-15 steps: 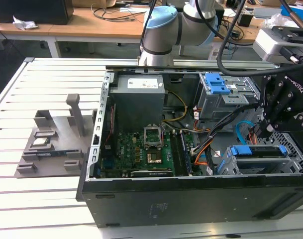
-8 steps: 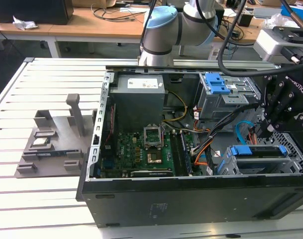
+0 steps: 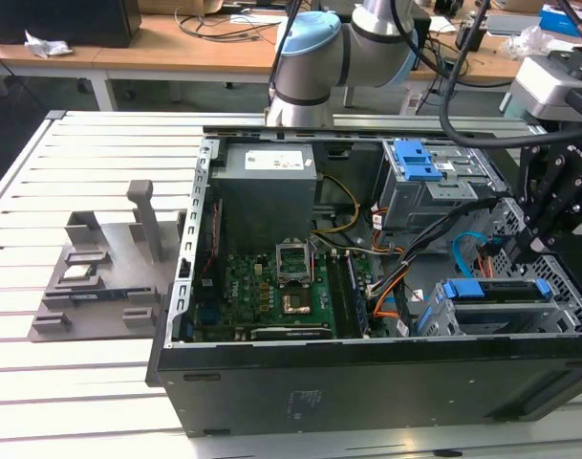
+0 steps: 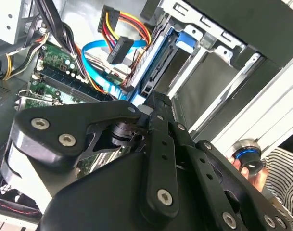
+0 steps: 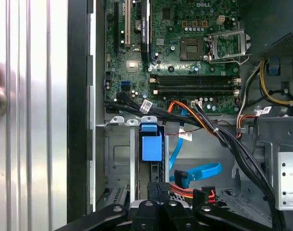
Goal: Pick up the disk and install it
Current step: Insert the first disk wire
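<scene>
The disk (image 3: pixel 501 308) stands on edge in the drive bay at the front corner of the open computer case (image 3: pixel 367 382), on the exterior view's right. Its blue carrier frame (image 3: pixel 491 288) runs along the upper edge. In the first wrist view the blue carrier tab (image 5: pixel 151 147) sits in the bay slot, and the dark disk edge (image 5: pixel 156 169) runs toward my gripper (image 5: pixel 159 186). My black gripper (image 3: pixel 525 244) hangs just above and behind the disk, shut, with its tips at the disk's end. In the second wrist view the gripper (image 4: pixel 156 100) meets the disk (image 4: pixel 158 62).
Blue and orange cables (image 5: pixel 197 172) lie beside the bay. A grey cage with a blue latch (image 3: pixel 417 161) sits at the case's front. The motherboard (image 3: pixel 271 287) fills part of the case floor. A grey fixture (image 3: pixel 90 277) stands on the slatted table. A person's hand (image 4: pixel 247 166) holds a knob near the case.
</scene>
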Robot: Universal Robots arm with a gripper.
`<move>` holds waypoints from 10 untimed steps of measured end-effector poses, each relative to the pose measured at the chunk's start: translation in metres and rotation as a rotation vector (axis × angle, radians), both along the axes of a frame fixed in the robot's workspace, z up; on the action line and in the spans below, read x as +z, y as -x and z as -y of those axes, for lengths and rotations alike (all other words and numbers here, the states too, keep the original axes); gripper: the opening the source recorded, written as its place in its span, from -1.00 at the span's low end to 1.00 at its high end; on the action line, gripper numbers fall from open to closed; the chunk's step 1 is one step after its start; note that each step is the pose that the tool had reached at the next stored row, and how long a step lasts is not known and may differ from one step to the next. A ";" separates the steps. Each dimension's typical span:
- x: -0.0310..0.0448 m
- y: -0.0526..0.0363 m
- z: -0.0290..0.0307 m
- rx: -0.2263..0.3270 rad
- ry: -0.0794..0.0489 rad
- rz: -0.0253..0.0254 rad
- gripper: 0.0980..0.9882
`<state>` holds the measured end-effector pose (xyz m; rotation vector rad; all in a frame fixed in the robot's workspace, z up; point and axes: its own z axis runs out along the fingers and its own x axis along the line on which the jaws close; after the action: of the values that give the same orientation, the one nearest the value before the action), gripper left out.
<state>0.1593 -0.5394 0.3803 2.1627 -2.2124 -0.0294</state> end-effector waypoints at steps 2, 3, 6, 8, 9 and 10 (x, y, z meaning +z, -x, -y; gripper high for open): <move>0.0000 -0.0031 -0.0003 0.000 0.000 0.0000 -0.98; 0.0000 -0.0052 -0.0006 0.000 0.000 0.0000 -0.98; 0.0000 -0.0146 -0.0035 0.000 0.000 0.0001 -0.98; 0.0000 -0.0240 -0.0065 0.000 0.001 0.0000 -0.98; -0.0002 -0.0257 -0.0076 0.000 0.001 0.0000 -0.98; -0.0009 -0.0274 -0.0087 0.000 0.002 -0.0001 -0.98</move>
<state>0.1868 -0.5307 0.3794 2.1619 -2.2115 -0.0277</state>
